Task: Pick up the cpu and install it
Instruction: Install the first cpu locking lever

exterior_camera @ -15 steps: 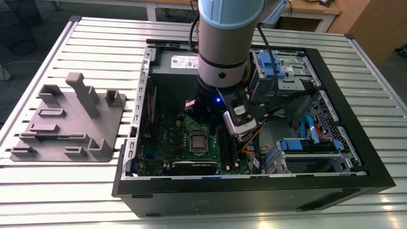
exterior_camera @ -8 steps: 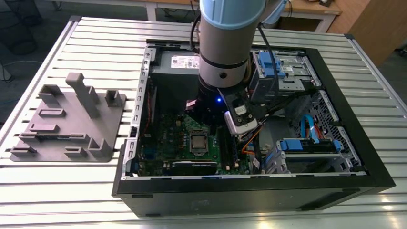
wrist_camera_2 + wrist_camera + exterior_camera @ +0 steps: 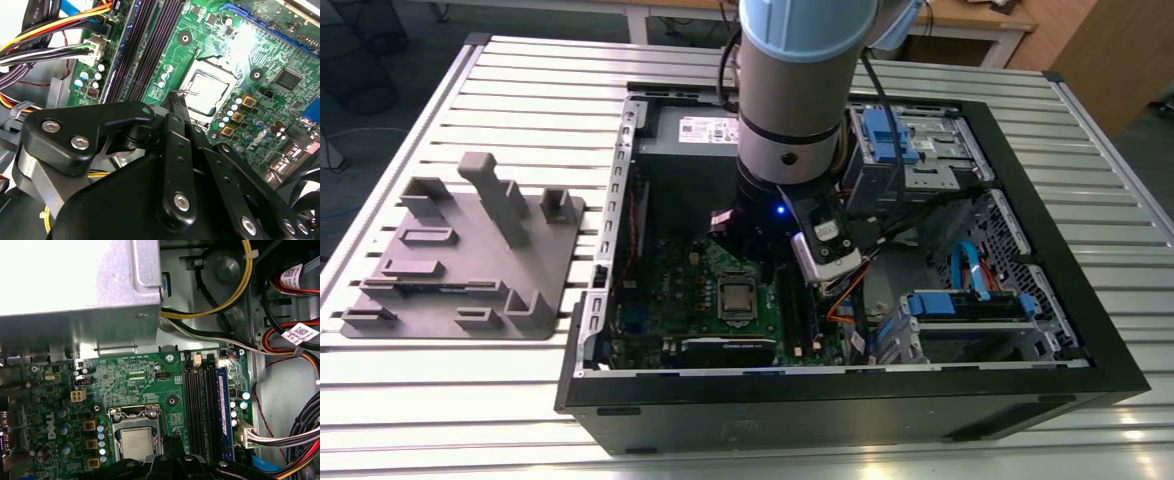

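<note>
The cpu is a small silvery square lying flat in its socket on the green motherboard, inside the open computer case. Both wrist views show the cpu seated inside the metal socket frame. My gripper hovers just above the board beside the socket's edge, apart from the chip. Its black fingers look shut together with nothing between them. In the exterior view the arm's wrist covers the gripper.
Long black memory slots run beside the socket. Above the board sits the metal power supply. Coloured cable bundles and blue drive cages crowd the case. A grey fixture block stands on the slatted table at the exterior view's left.
</note>
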Controlling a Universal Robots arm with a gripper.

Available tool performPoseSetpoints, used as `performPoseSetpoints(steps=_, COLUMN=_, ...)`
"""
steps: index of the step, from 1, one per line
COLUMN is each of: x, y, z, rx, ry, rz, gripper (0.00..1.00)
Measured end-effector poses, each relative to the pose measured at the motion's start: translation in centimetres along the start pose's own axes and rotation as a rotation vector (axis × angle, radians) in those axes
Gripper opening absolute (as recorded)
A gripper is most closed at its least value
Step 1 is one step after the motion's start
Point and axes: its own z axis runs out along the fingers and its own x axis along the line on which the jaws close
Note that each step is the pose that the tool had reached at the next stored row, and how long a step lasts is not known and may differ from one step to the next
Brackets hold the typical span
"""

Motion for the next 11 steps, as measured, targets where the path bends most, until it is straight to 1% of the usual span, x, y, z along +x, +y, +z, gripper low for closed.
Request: performPoseSetpoints(steps=11, x=0.04, y=0.32, z=0.32, rx=-0.0014, ry=-0.0005, rz=-0.029, gripper=0.11)
